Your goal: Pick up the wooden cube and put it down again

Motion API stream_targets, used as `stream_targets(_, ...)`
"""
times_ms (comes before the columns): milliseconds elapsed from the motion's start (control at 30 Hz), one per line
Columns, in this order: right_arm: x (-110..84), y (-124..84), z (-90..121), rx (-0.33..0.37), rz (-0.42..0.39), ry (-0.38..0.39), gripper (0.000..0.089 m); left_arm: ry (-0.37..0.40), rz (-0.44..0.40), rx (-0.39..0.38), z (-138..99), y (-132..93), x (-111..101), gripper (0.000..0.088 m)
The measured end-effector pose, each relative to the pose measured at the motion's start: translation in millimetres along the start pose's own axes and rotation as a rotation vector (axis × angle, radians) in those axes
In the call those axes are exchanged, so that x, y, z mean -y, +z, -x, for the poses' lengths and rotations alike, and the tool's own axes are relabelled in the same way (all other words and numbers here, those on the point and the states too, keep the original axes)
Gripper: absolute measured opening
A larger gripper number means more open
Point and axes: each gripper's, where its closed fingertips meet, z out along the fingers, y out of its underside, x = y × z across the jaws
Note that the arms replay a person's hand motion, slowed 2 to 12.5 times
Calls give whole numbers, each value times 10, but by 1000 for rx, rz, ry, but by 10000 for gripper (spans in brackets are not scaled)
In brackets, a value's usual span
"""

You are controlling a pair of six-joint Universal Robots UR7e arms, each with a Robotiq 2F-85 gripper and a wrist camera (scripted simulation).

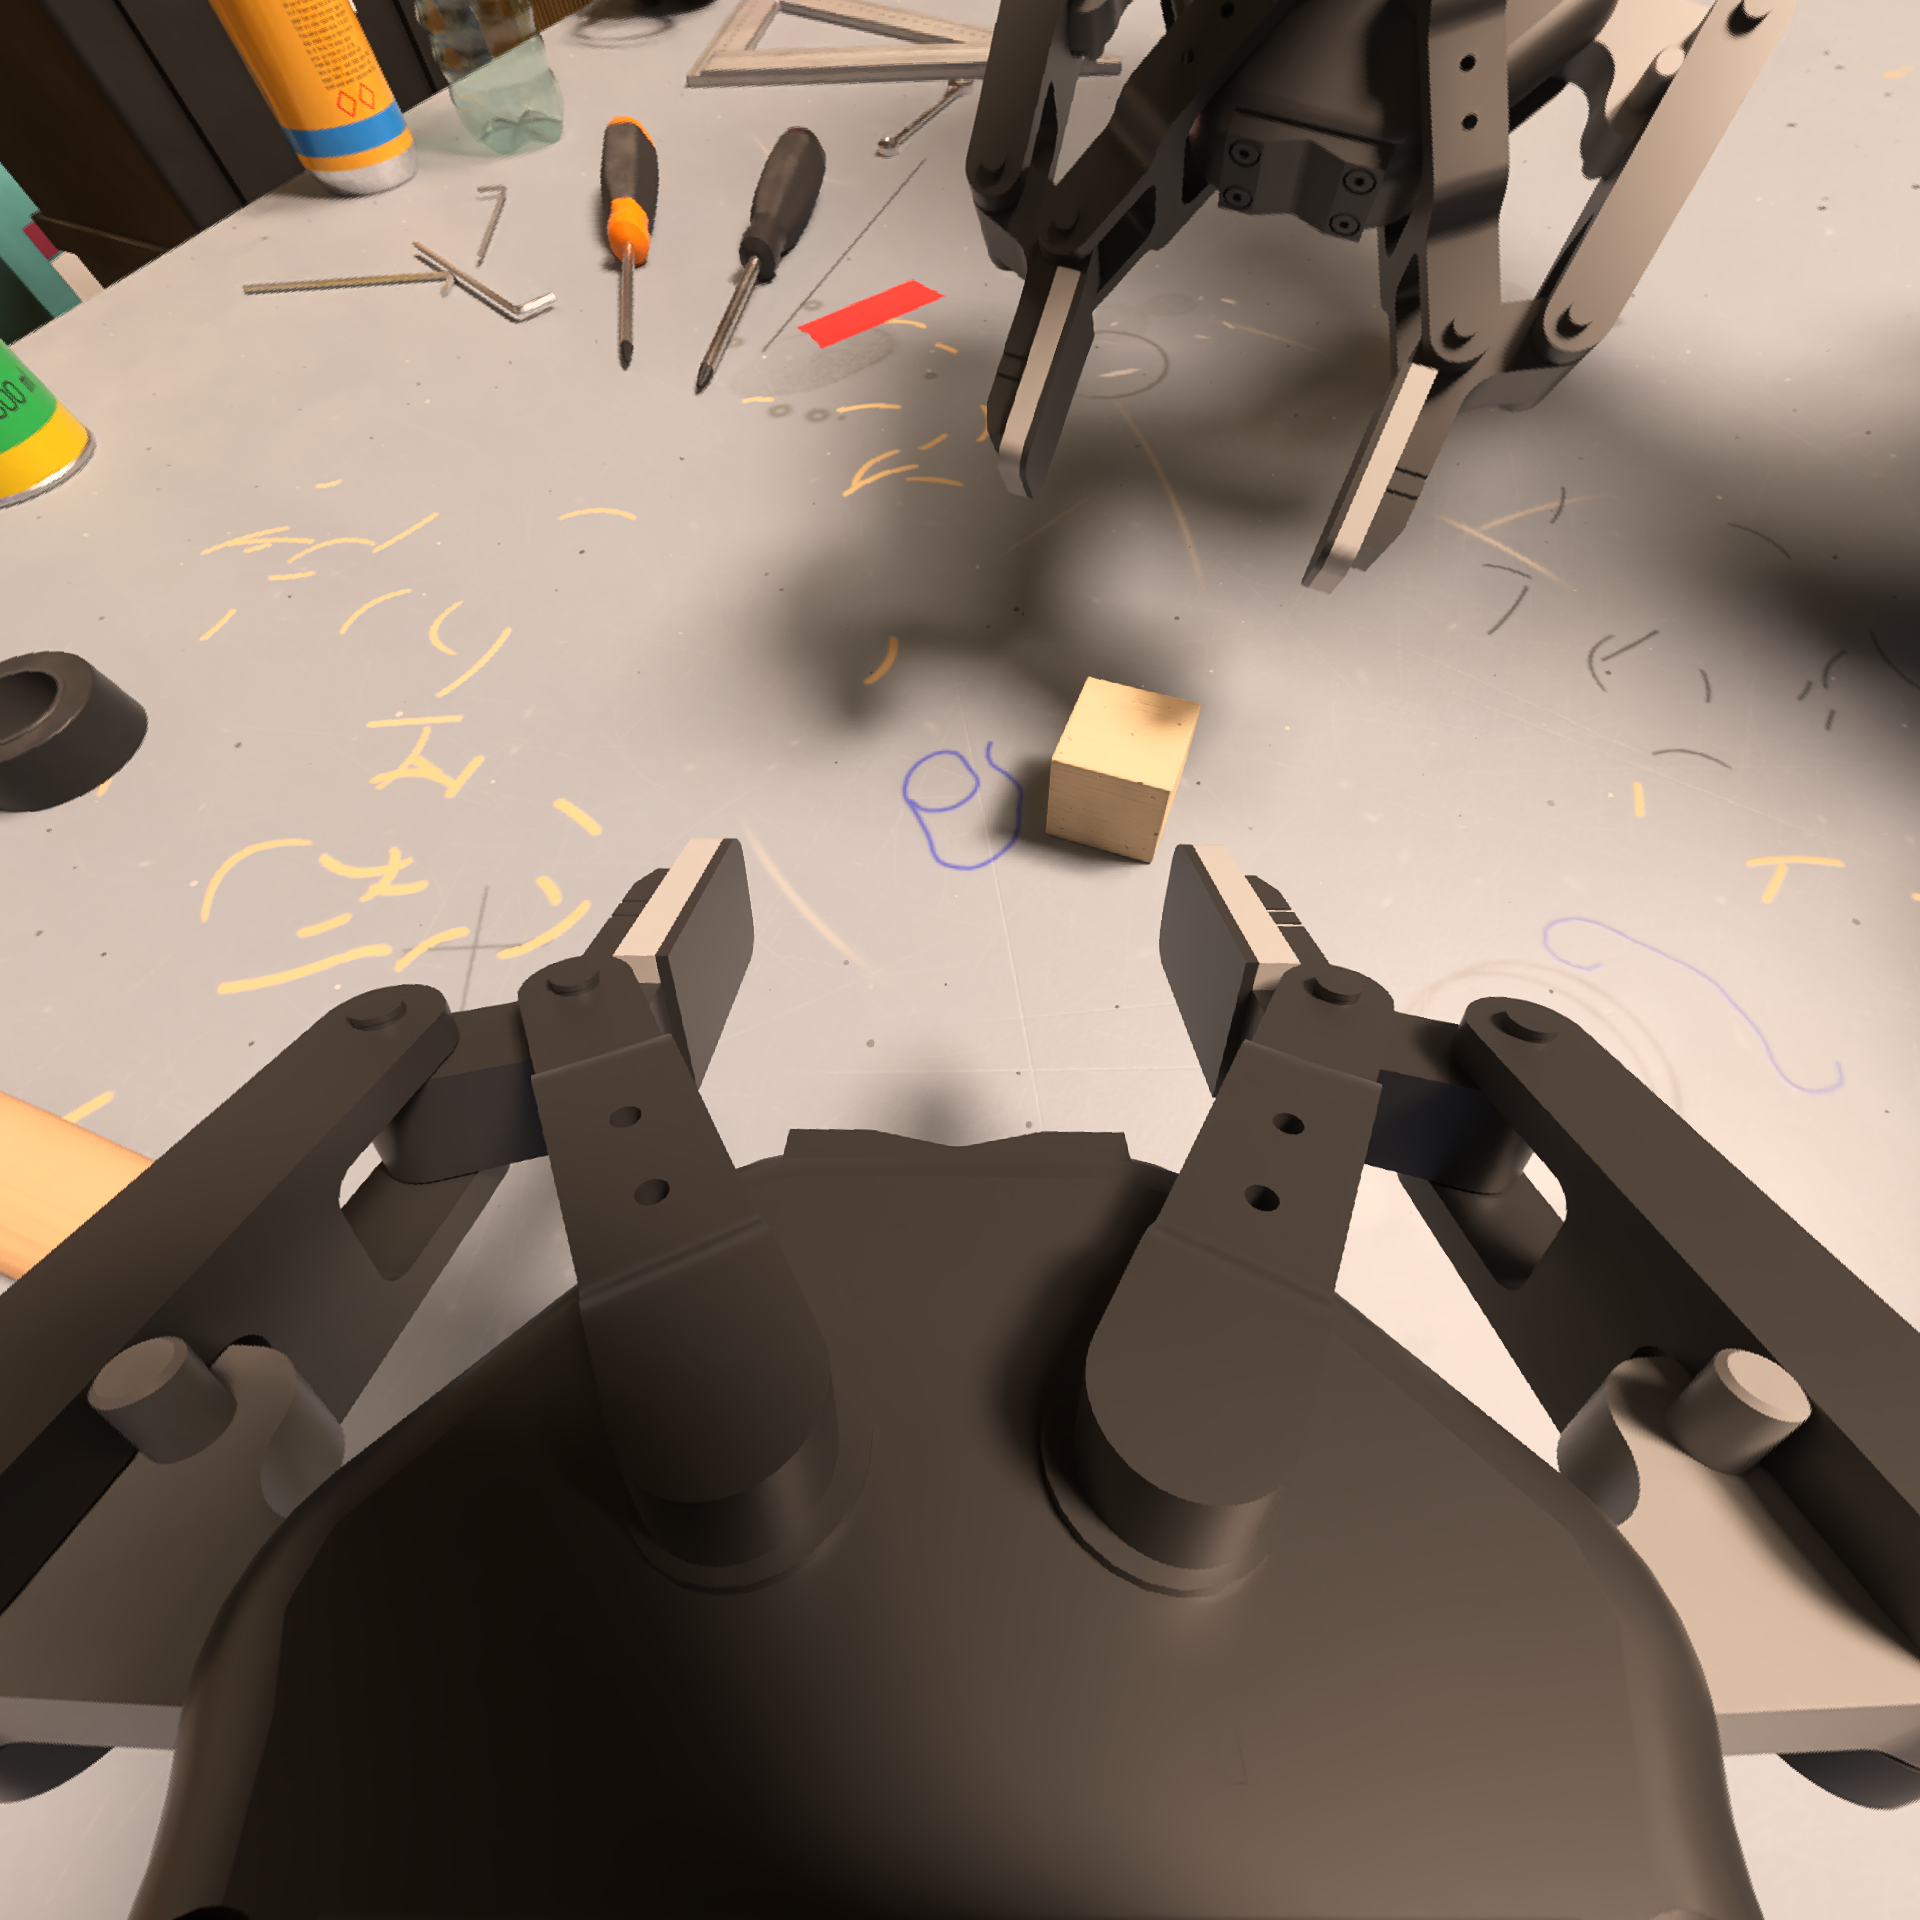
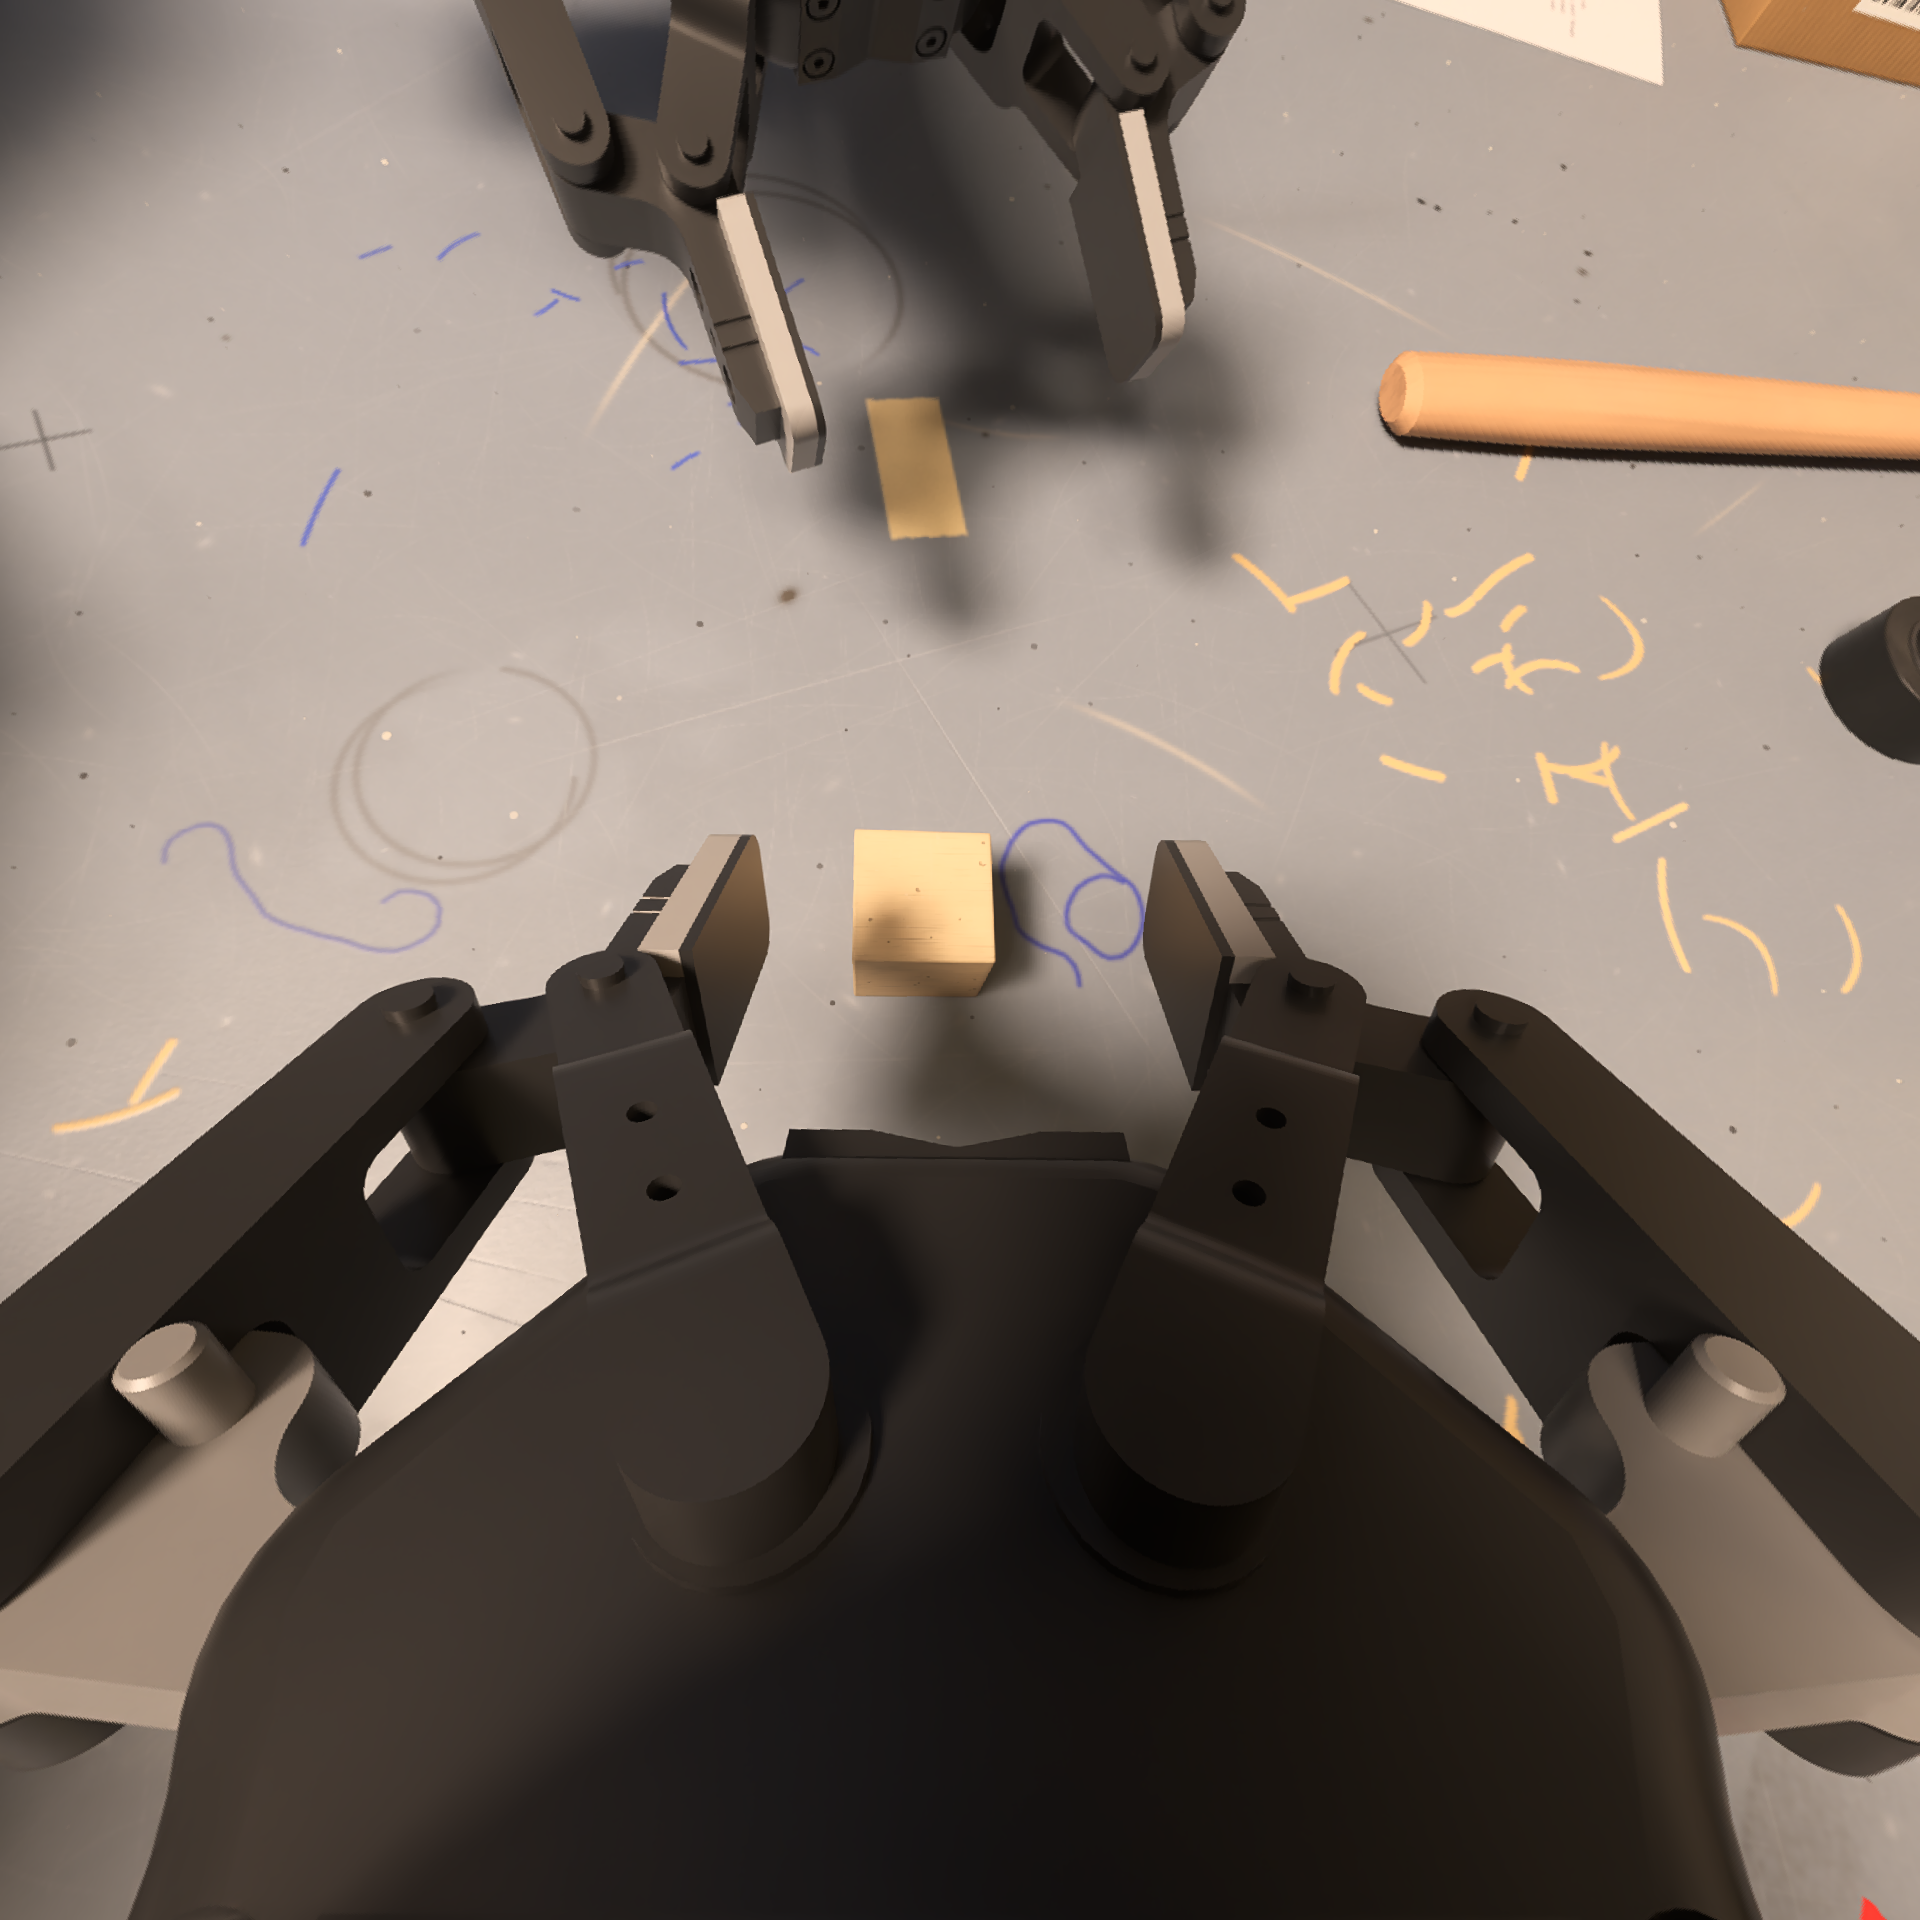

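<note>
Sitting on the grey desk (image 2: 727,675), the wooden cube (image 2: 923,912) is not yet lifted, so the grasp, the raise and the set-down all appear to remain. The right gripper (image 2: 956,914) hangs over it, released, jaws wide on either side. The left gripper (image 1: 956,914) is also spread, empty. The cube is pale, square-edged, faintly grained.
</note>
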Motion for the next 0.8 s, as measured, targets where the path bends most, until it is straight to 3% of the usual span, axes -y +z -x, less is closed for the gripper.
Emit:
stream_targets(333,-78,167,38,-10,-10,6,642,15,16,-1,-24,27,-16,695)
stream_targets(800,-139,320,98,38,10,18,507,9,29,-9,-23,46,-54,685)
